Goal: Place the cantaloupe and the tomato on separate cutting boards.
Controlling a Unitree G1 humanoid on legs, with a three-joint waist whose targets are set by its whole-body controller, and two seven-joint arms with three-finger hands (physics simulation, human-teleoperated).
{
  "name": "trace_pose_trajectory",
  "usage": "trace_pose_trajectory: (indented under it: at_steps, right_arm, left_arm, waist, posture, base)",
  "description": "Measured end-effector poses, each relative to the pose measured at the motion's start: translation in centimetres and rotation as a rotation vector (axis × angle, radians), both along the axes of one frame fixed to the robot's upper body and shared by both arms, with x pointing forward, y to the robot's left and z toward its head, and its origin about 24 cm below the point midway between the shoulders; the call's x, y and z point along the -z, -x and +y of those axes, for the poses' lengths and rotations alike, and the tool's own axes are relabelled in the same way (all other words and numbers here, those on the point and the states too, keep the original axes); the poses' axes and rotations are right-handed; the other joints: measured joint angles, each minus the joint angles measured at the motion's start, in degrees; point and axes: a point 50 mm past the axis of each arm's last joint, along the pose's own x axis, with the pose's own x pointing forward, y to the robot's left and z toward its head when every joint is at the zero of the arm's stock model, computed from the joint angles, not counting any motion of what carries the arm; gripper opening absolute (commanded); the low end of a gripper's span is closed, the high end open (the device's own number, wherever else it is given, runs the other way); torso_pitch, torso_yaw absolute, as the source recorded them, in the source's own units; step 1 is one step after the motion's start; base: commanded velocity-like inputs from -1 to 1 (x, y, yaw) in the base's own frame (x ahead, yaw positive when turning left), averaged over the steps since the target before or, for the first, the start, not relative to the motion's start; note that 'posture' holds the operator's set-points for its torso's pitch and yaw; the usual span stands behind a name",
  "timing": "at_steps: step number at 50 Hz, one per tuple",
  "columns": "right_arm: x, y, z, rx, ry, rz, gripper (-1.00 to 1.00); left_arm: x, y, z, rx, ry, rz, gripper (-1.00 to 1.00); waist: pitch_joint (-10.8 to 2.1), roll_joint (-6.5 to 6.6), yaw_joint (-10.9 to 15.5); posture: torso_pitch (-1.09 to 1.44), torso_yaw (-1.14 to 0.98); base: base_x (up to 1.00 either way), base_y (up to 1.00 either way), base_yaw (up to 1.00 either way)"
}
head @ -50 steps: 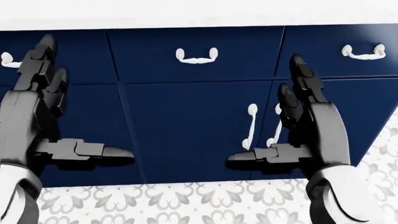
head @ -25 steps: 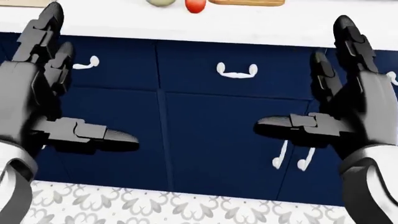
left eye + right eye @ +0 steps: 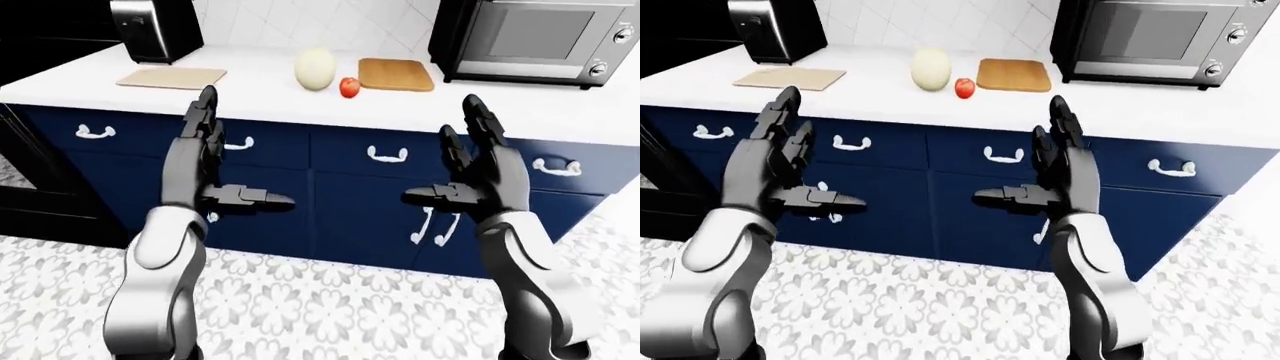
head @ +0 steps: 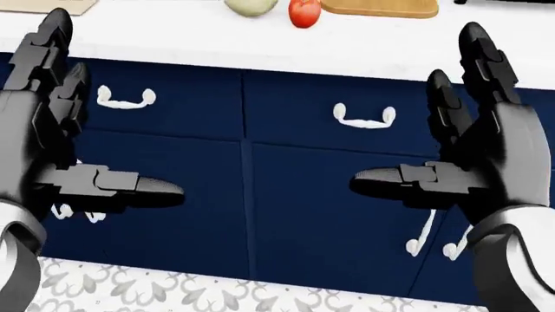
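Pale, egg-shaped cantaloupe (image 3: 314, 68) and small red tomato (image 3: 349, 87) sit close together at upper centre of the white counter (image 3: 250, 97), between one light cutting board (image 3: 171, 77) at upper left and one orange-brown wooden board (image 3: 396, 73) just right. Left hand (image 3: 196, 161) and right hand (image 3: 485, 171) hang low, fingers spread wide and empty. Reaching for either of the two could likely nudge the other into rolling.

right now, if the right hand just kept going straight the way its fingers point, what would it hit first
Probably the white counter's edge. The right hand is open, fingers angled up and away toward the blue cabinets, well right of the tomato and darker cutting board. Depth is unclear, so it could meet a drawer front instead.
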Motion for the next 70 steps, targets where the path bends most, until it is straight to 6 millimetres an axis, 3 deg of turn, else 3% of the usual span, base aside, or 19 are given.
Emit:
trace_pose_trajectory:
  at_steps: [1, 2, 6, 15, 19, 26, 30, 31, 33, 36, 40, 44, 47, 51, 56, 60, 64, 67, 70]
  right_arm:
    - [0.0, 0.0, 0.0, 0.001, 0.000, 0.000, 1.00]
    - [0.2, -0.1, -0.3, 0.010, 0.002, 0.010, 1.00]
    - [1.0, -0.2, -1.0, 0.048, -0.004, 0.055, 1.00]
    - [-1.0, 0.4, -0.8, 0.035, -0.002, -0.020, 1.00]
    - [-0.6, 0.3, -0.3, -0.002, -0.003, 0.020, 1.00]
    - [-1.6, 0.7, -0.7, 0.016, 0.001, -0.033, 1.00]
    - [-1.7, 0.7, -0.8, 0.011, 0.000, -0.038, 1.00]
    - [-1.5, 0.7, -1.1, 0.022, -0.001, -0.028, 1.00]
    - [-1.0, 0.7, -1.5, 0.047, -0.006, 0.007, 1.00]
    - [-1.1, 0.7, -1.6, 0.054, -0.003, 0.005, 1.00]
    - [-2.1, 1.2, -1.5, 0.043, 0.000, -0.049, 1.00]
    - [-2.3, 1.1, -1.6, 0.044, -0.007, -0.056, 1.00]
    - [-1.2, 0.8, -1.2, 0.016, -0.013, 0.003, 1.00]
    - [-1.7, 1.2, -1.9, 0.037, -0.013, -0.025, 1.00]
    - [-2.7, 1.7, -2.2, 0.042, -0.030, -0.088, 1.00]
    - [-1.9, 1.6, -2.1, 0.026, -0.038, -0.043, 1.00]
    - [-2.6, 1.9, -2.2, 0.038, -0.023, -0.090, 1.00]
    - [-1.8, 1.7, -2.9, 0.077, -0.032, -0.048, 1.00]
    - [-1.5, 1.5, -2.9, 0.073, -0.027, -0.027, 1.00]
  left_arm:
    - [-0.2, 0.0, -0.1, 0.002, -0.001, -0.006, 1.00]
    - [-0.1, 0.0, -0.3, 0.011, 0.004, -0.002, 1.00]
    - [0.6, -0.2, -0.8, 0.043, 0.003, 0.041, 1.00]
    - [-1.1, 0.1, -0.5, 0.031, -0.005, -0.030, 1.00]
    - [-0.5, 0.0, 0.3, -0.013, -0.002, 0.019, 1.00]
    - [-1.5, 0.3, -0.1, 0.005, -0.007, -0.030, 1.00]
    - [-1.6, 0.3, -0.1, 0.001, -0.006, -0.031, 1.00]
    - [-1.2, 0.2, -0.3, 0.012, -0.001, -0.018, 1.00]
    - [-0.5, 0.1, -0.7, 0.036, -0.002, 0.020, 1.00]
    - [-0.8, 0.1, -0.7, 0.040, -0.004, 0.022, 1.00]
    - [-1.5, 0.4, -0.7, 0.033, -0.006, -0.030, 1.00]
    - [-1.7, 0.4, -0.7, 0.035, -0.009, -0.040, 1.00]
    - [-0.6, 0.2, 0.0, -0.003, -0.003, 0.021, 1.00]
    - [-1.2, 0.3, -0.2, 0.000, -0.008, -0.005, 1.00]
    - [-1.8, 0.6, -0.5, 0.016, -0.012, -0.039, 1.00]
    - [-1.0, 0.4, -0.2, 0.004, -0.009, 0.010, 1.00]
    - [-2.0, 0.7, -0.3, 0.010, -0.013, -0.044, 1.00]
    - [-1.3, 0.6, -1.2, 0.060, -0.011, -0.014, 1.00]
    - [-1.0, 0.4, -1.0, 0.056, -0.010, 0.015, 1.00]
  waist:
    - [-0.24, -1.20, -0.1]
    - [0.15, -0.49, -0.8]
    - [0.36, -0.95, -1.9]
    - [-0.39, 5.88, -2.9]
    - [0.88, 5.95, -1.3]
    - [0.01, 2.47, -0.1]
    - [-0.43, -0.50, 0.0]
    - [0.23, 0.13, -0.5]
    - [1.32, -0.61, -1.0]
    - [0.43, -0.50, -1.7]
    - [-0.11, 1.84, -2.3]
    - [-0.34, 5.50, -2.0]
    - [0.95, 5.69, -1.1]
    - [-0.22, 4.73, -1.1]
    - [0.88, 1.78, -0.9]
    - [0.29, 4.38, -2.5]
    - [-0.70, -0.71, -3.1]
    - [1.87, -0.42, -2.7]
    - [1.74, -0.55, -2.1]
  posture:
    - [0.00, 0.00]
    - [0.00, 0.00]
    - [0.00, 0.00]
    - [0.00, 0.00]
    - [0.00, 0.00]
    - [0.00, 0.00]
    - [0.00, 0.00]
    - [0.00, 0.00]
    - [0.00, 0.00]
    - [0.00, 0.00]
    - [0.00, 0.00]
    - [0.00, 0.00]
    - [0.00, 0.00]
    - [0.00, 0.00]
    - [0.00, 0.00]
    - [0.00, 0.00]
    - [0.00, 0.00]
    - [0.00, 0.00]
    - [0.00, 0.00]
  base:
    - [0.45, 0.09, 0.00]
    - [0.45, 0.09, 0.00]
    - [0.45, 0.09, 0.00]
    - [0.44, 0.09, 0.00]
    - [0.44, 0.10, 0.00]
    - [0.45, 0.09, 0.00]
    - [0.43, 0.10, 0.00]
    - [0.41, 0.09, 0.00]
    - [0.39, 0.09, 0.00]
    - [0.34, 0.09, 0.00]
    - [0.31, 0.09, 0.00]
    - [0.30, 0.02, 0.00]
    - [0.30, 0.00, 0.00]
    - [0.12, 0.00, 0.00]
    - [0.00, -0.19, 0.00]
    - [0.00, -0.70, 0.00]
    - [0.00, 0.00, 0.00]
    - [0.00, 0.00, 0.00]
    - [0.00, 0.00, 0.00]
